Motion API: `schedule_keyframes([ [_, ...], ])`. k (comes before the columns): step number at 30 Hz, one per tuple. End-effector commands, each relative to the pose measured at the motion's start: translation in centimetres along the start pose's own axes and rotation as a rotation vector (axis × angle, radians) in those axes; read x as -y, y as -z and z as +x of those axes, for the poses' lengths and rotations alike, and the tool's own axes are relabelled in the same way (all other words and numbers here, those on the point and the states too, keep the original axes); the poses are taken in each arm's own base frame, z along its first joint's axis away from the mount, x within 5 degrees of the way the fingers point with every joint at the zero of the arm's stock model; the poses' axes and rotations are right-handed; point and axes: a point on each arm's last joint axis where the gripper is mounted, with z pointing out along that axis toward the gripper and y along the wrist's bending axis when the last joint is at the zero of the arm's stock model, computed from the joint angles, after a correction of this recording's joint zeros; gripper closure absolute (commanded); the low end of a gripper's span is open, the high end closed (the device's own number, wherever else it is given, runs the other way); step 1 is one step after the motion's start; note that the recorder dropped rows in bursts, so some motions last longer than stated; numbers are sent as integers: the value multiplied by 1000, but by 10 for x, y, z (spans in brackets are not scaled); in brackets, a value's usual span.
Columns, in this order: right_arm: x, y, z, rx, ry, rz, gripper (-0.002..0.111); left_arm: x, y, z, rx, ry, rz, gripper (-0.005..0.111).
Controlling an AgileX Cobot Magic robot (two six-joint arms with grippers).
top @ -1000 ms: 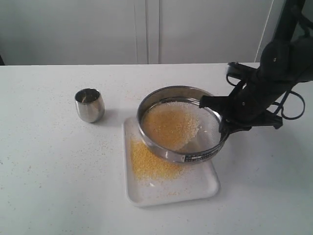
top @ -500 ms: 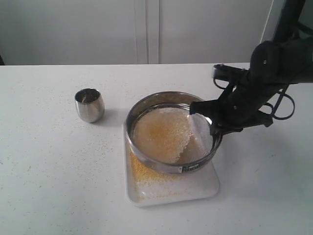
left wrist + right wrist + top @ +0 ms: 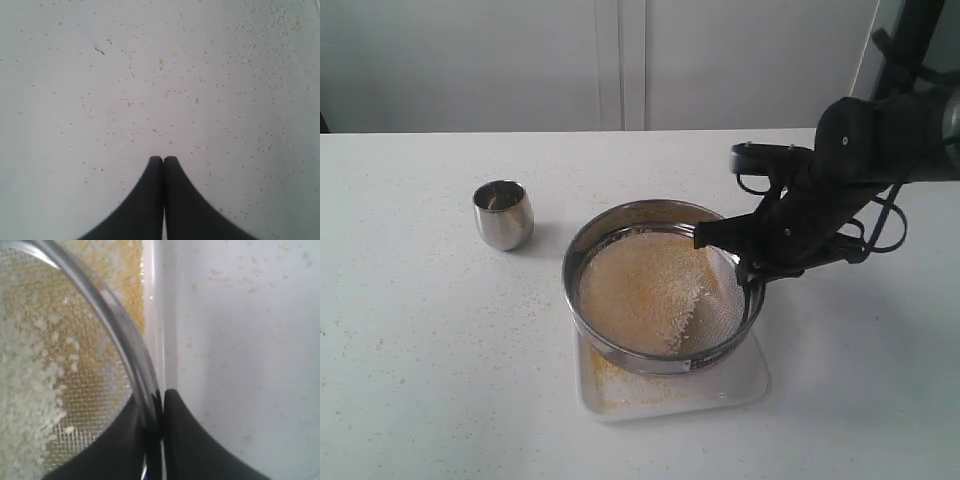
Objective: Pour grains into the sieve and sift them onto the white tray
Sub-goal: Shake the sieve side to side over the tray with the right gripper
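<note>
Clamping the right claw (image 3: 748, 268) onto the thin steel wall of the sieve (image 3: 582, 322), at the ring's right side, just right of centre in the exterior frame. Closing almost completely there, with one finger inside the ring and the other outside, pinching only the rim between them.

Holding the sieve over the white tray (image 3: 745, 378) at lower centre of the frame and covering most of it, leaving only the tray's near edge and right corner showing. Not telling clearly whether resting on the tray or raised just above it.

Carrying the grains (image 3: 640, 285) on the mesh, yellow across the left and middle, paler whitish bits toward the right. Showing more yellow grains on the tray below the ring's near side.

Pressing the left claw (image 3: 163, 159) fully together on nothing, over bare bench (image 3: 75, 75) dotted with stray granules.

Standing upright at the left of the frame, well apart from the sieve: a small steel cup (image 3: 503, 214).
</note>
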Motion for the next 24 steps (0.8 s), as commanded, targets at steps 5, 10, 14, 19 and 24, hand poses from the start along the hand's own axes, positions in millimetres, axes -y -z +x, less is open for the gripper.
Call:
schedule_keyframes([
  [5,0,5,-5,39,-2,-48,108,1,0,3,-6,9,7,107],
  [10,18,7,-17,112,-256,-54,108,1,0,3,-6,9,7,107],
  [14,0,4,-2,-3,-56,-76,108,1,0,3,-6,9,7,107],
  [19,17,7,-18,122,-212,-55,108,1,0,3,-6,9,7,107],
  [24,0,4,-4,17,-29,-74,108,1,0,3,-6,9,7,107],
])
